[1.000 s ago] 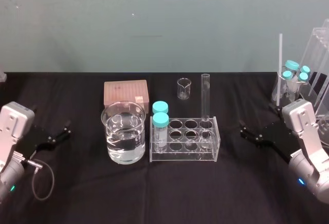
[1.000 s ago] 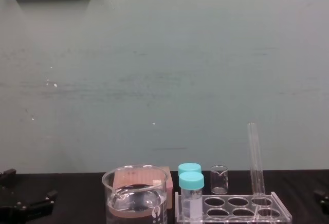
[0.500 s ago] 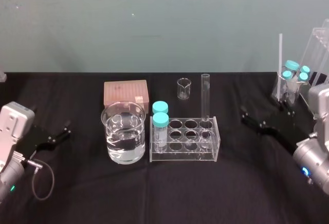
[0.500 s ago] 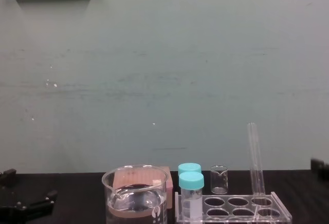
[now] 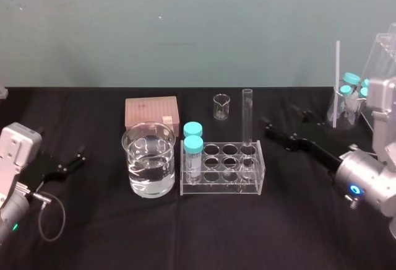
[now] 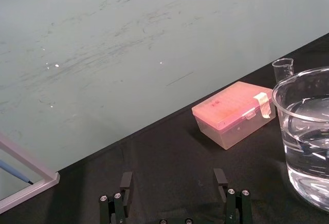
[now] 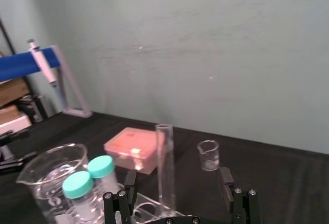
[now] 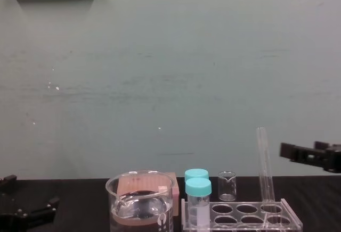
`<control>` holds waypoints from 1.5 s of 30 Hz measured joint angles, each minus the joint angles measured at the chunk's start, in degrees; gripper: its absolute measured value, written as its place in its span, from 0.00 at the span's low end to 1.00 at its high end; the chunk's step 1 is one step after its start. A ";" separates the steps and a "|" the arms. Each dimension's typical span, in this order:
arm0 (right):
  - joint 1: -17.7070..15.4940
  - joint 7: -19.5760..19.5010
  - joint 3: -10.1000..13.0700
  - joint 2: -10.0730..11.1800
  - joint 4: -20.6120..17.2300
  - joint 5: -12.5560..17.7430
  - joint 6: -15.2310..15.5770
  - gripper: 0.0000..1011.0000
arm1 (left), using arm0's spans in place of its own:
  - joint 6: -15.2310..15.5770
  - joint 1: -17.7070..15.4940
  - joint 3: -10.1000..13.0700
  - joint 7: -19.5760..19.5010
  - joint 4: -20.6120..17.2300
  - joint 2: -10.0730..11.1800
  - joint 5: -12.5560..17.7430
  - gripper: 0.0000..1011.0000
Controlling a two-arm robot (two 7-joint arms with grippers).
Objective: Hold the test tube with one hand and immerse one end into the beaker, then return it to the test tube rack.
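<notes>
The test tube (image 5: 247, 116) stands upright in the back right hole of the clear test tube rack (image 5: 216, 189), uncapped and far taller than the rack. Left of the rack stands the beaker (image 5: 148, 158), partly filled with clear liquid. My right gripper (image 5: 283, 121) hovers open just right of the tube, level with its upper half, and touches nothing. In the right wrist view the test tube (image 7: 164, 167) rises ahead between the spread fingers (image 7: 225, 179). My left gripper (image 5: 71, 161) rests open at the table's far left. From the chest, the right gripper (image 8: 301, 152) hangs right of the test tube (image 8: 264, 163).
Two teal-capped vials (image 5: 193, 140) occupy the rack's left holes. A pink tip box (image 5: 151, 112) and a tiny clear beaker (image 5: 221, 106) stand behind. A clear stand with more capped vials (image 5: 352, 90) sits at the far right, behind my right arm.
My right arm has risen and swung left from the table's right side toward the test tube, jaws still open. The left arm and the glassware have not moved.
</notes>
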 joint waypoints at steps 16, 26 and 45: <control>11.08 5.69 -5.09 -5.33 12.58 -4.21 4.65 0.99 | 0.00 0.00 0.00 0.00 0.00 0.00 0.00 0.99; 14.35 7.15 -6.15 -7.30 16.82 -6.18 4.31 0.99 | 0.00 0.00 0.00 0.00 0.00 0.00 0.00 0.99; 14.45 7.11 -6.19 -7.35 16.94 -6.39 4.06 0.82 | 0.00 0.00 0.00 0.00 0.00 0.00 0.00 0.99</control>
